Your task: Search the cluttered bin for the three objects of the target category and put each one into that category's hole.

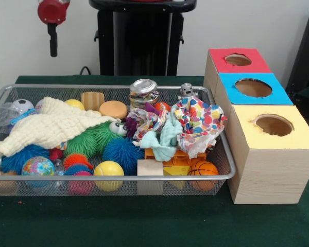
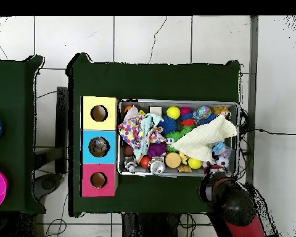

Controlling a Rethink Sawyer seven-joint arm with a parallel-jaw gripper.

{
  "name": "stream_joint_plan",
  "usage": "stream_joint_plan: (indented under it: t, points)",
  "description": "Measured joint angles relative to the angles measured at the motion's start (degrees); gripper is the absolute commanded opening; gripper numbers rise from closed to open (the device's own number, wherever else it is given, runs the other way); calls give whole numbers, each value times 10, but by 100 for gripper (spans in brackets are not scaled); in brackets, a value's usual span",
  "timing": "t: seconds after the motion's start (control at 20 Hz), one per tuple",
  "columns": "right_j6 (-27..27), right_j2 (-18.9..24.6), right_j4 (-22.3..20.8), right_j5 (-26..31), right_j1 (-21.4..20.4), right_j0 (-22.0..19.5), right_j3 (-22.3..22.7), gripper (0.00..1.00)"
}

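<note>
The wire mesh bin (image 1: 222, 154) stands on the green table, heaped with toys; it also shows in the overhead view (image 2: 238, 123). One see-through bottle with a blue label (image 1: 10, 112) lies at the bin's left end, half under a cream knitted cloth (image 1: 51, 126); overhead it shows next to a soccer ball (image 2: 221, 150). The other bottles are hidden. The red-faced hole (image 1: 238, 59) is the farthest on the wooden box (image 2: 98, 179). My gripper (image 1: 53, 46) hangs low behind the bin's left far corner, apart from everything; overhead, the arm (image 2: 234, 203) covers it.
The blue-faced hole (image 1: 253, 87) and yellow-faced hole (image 1: 274, 124) sit in front of the red one. A shiny metal can (image 1: 143, 92), rubbery spiky balls (image 1: 121, 152), a spotted cloth (image 1: 201, 123), a basketball (image 1: 202, 170) and wooden blocks (image 1: 150, 174) fill the bin.
</note>
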Motion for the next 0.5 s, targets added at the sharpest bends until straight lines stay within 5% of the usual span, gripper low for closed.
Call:
stream_joint_plan:
  t: [0.5]
  points:
    - [0, -6, -55, 16, 34, 8, -60, 100]
